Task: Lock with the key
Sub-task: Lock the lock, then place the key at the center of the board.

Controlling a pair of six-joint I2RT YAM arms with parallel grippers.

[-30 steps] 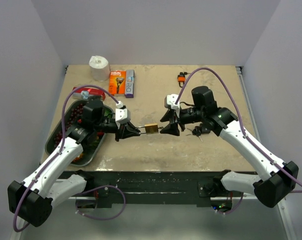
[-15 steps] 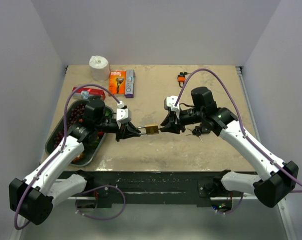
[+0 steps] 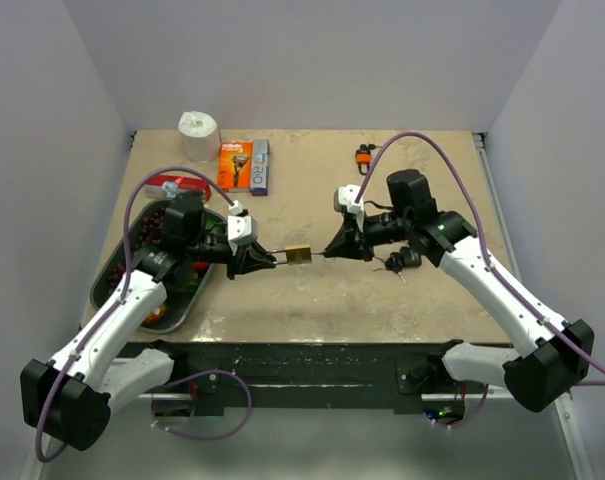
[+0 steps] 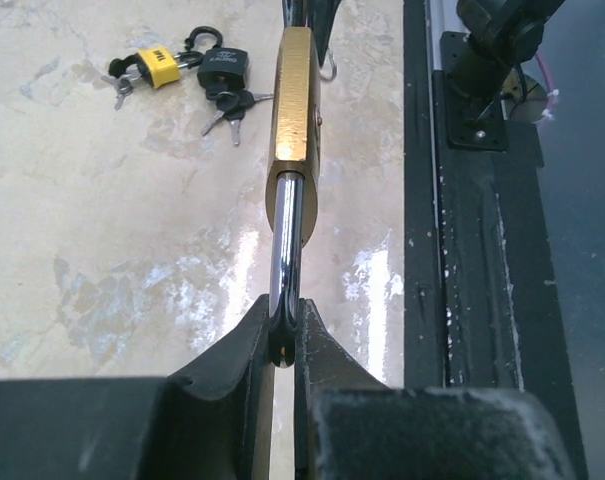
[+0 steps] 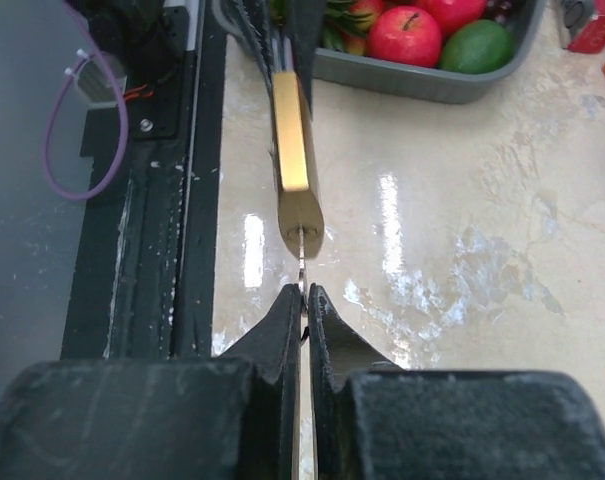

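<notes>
I have the brass padlock (image 3: pixel 299 254) held up in the air over the middle of the table (image 3: pixel 312 300), strung between the two arms. Its body is a flat, satin-gold block with rounded corners. The shackle (image 4: pixel 285 270) is a polished steel bar, bright as a mirror. My left pincer (image 4: pixel 284 340) is clenched on the bend of that shackle, its matte black wedge-shaped tips pressed in from both sides. At the other end, a thin silver key (image 5: pixel 302 255) sticks out of the base of the lock, and my right pincer (image 5: pixel 303 300) is clamped flat on it, the jaws nearly meeting.

The table is glossy, beige and marbled, and throws back the lamp glare. On it beyond the lock lie a small yellow padlock (image 4: pixel 154 68) and a black padlock (image 4: pixel 225 70) with dark-headed keys. The grey plastic tray (image 5: pixel 422 80) holds smooth red apples (image 5: pixel 407 35).

A second ago the right pincer's tips stood spread on either side of the key end. They have now pinched shut. The lock and the left arm have drifted slightly to the left.
</notes>
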